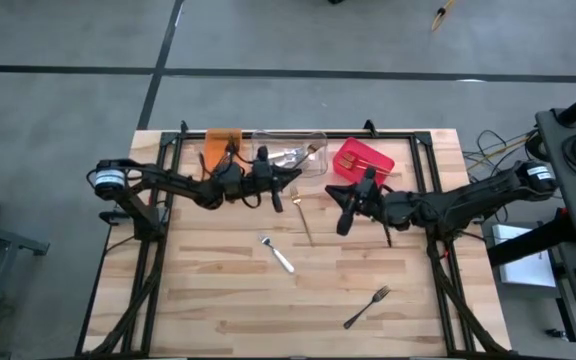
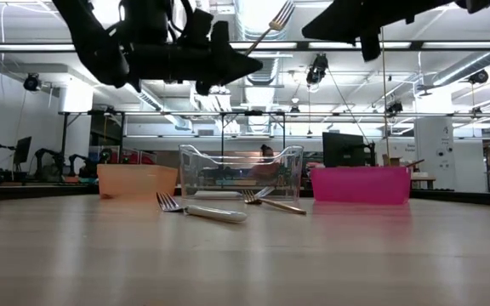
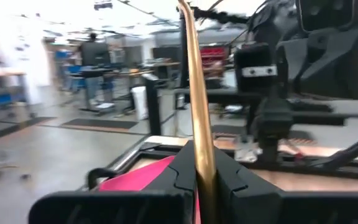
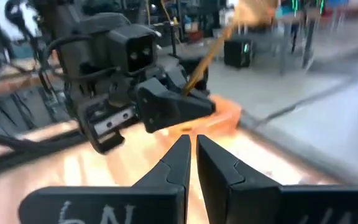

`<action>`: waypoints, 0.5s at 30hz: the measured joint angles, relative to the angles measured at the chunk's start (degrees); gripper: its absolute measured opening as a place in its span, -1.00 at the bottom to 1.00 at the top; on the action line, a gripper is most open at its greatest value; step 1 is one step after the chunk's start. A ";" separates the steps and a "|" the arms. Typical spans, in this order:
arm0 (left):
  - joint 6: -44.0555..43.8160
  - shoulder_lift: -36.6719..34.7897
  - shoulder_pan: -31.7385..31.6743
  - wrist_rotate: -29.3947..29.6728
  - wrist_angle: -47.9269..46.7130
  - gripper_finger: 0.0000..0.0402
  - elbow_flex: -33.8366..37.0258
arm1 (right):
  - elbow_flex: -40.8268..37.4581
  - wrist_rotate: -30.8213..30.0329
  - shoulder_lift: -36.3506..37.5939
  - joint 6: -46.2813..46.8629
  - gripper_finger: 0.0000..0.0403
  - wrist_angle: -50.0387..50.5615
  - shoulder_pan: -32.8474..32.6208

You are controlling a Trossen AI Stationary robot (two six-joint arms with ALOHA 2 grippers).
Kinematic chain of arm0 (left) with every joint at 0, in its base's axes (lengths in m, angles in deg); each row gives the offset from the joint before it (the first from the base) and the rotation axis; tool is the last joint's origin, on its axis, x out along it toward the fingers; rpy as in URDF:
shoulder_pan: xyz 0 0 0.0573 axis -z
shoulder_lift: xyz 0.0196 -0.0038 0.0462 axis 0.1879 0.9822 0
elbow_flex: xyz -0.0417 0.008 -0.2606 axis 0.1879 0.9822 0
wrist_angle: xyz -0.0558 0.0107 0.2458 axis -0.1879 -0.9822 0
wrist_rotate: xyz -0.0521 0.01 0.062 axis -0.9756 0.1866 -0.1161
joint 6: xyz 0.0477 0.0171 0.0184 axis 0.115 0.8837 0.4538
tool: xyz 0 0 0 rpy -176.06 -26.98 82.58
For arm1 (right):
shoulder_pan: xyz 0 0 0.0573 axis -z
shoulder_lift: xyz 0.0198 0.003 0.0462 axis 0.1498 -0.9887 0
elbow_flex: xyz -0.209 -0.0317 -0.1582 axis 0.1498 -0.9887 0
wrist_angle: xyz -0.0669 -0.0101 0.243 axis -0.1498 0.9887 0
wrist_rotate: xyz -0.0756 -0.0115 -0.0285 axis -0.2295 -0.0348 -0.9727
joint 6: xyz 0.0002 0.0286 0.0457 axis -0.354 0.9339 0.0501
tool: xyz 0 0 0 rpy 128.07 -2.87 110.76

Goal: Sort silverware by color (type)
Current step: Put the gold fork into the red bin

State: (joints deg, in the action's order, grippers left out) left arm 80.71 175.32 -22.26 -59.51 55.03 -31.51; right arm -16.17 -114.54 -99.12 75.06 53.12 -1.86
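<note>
The left gripper (image 1: 286,190) hangs above the table in front of the clear bin (image 1: 313,137), its fingers (image 3: 232,177) clamped on the handle of a gold fork (image 3: 194,93). From table height that fork sticks up and away from the jaws, tines high in the air. Behind the left arm sits the orange bin (image 1: 223,140), and the clear bin next to it already has some silver pieces (image 1: 290,155) inside.

On the boards in the middle lies a silver fork (image 1: 277,253), and just to its right a second gold fork (image 1: 302,215) stretches toward the bins. In the low view these two lie in front of the clear bin, tines both to the left.

Further right, the red bin (image 1: 380,160) holds gold pieces (image 1: 353,162). The right gripper (image 1: 345,215) hovers in front of that bin, facing the left gripper, its fingers (image 4: 179,165) pressed together with nothing between them.

A black fork (image 1: 367,306) lies alone near the front right of the table (image 1: 218,310), well apart from the rest
</note>
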 joint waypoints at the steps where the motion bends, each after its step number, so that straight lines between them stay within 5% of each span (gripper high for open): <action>1: 1.11 0.00 0.76 2.18 -0.27 -1.00 0.01 | 0.00 0.02 -0.45 3.65 -0.91 0.08 0.00; 15: 13.76 0.00 9.31 32.60 -4.01 -1.00 0.11 | 1.74 -3.07 -3.13 11.19 -0.77 -0.08 0.01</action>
State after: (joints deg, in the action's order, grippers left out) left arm 94.46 175.32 -12.95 -26.90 51.03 -31.40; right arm -14.42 -117.60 -102.24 86.25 53.04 -1.86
